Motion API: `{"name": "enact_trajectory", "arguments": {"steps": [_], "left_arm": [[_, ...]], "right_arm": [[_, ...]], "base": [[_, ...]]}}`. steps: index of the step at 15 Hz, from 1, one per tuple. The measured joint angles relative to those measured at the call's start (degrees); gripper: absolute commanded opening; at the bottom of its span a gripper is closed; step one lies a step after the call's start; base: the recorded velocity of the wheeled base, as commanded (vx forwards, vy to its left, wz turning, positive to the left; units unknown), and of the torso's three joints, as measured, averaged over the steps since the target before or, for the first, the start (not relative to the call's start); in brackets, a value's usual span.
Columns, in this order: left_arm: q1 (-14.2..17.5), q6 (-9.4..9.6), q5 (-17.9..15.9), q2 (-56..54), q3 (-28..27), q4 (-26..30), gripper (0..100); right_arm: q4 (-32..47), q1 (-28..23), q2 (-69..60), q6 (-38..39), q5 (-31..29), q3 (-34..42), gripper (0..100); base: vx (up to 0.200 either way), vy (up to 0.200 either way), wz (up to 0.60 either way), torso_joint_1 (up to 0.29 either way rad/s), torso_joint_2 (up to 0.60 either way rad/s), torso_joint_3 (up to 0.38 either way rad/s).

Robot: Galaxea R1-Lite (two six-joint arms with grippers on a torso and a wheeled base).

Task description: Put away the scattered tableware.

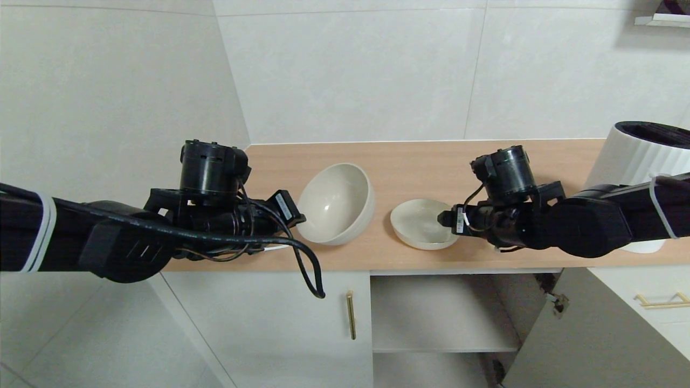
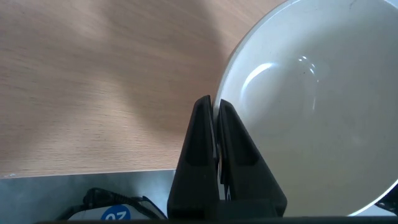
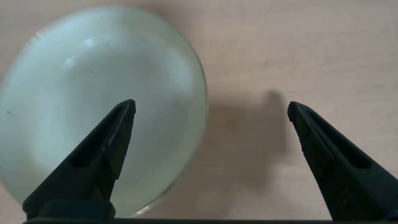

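Tableware on the wooden counter [image 1: 420, 161] consists of two pale pieces: a large bowl [image 1: 337, 203] and a small bowl [image 1: 423, 223]. They sit near each other at the middle of the counter, close to its front edge, with a gap of bare wood between them.

1. Large bowl. It is tilted on its side, with the opening turned toward my left arm. In the left wrist view its glossy inner wall [image 2: 311, 112] is visible.
2. Left hand [image 1: 299, 218]. It is at the near rim of the large bowl. The left wrist view shows the hand [image 2: 214, 102] clenched, with both fingers pressed nearly together where the rim passes between them. I am grasping the large bowl by its rim.
3. Small bowl. It rests upright and level on the counter, to the right of the large bowl.
4. Right hand [image 1: 444, 218]. It is at the right rim of the small bowl. The right wrist view shows the hand [image 3: 211, 104] released, jaws spread wide. One finger [image 3: 112, 143] is over the small bowl [image 3: 93, 99], and the other finger [image 3: 323, 155] is over bare counter. The rim lies between them. I cannot tell whether either finger touches the bowl.

A white ribbed container [image 1: 641, 156] stands at the right end of the counter. Below the counter a cabinet [image 1: 436, 318] is open, exposing a shelf. Beside it is a closed door with a gold handle [image 1: 351, 315].
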Motion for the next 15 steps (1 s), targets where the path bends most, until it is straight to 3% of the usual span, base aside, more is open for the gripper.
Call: {"name": "enact_trajectory", "arguments": {"steps": [5,6,15], "left_arm": [[0.00,0.00,0.02,0.00,-0.02,-0.02,0],[0.00,0.00,0.02,-0.02,-0.02,-0.02,0],[0.00,0.11,-0.11,-0.82,0.41,0.02,0]], "right_arm": [[0.66,0.05,0.55,0.05,0.05,0.01,100],[0.71,0.09,0.60,0.05,0.07,0.06,0],[0.71,0.09,-0.13,0.18,0.44,0.41,0]], "base": [[0.000,0.000,0.00,0.000,0.00,0.000],[0.000,0.000,0.00,0.000,0.00,0.000],[0.000,0.000,0.00,0.000,0.00,0.000]]}}
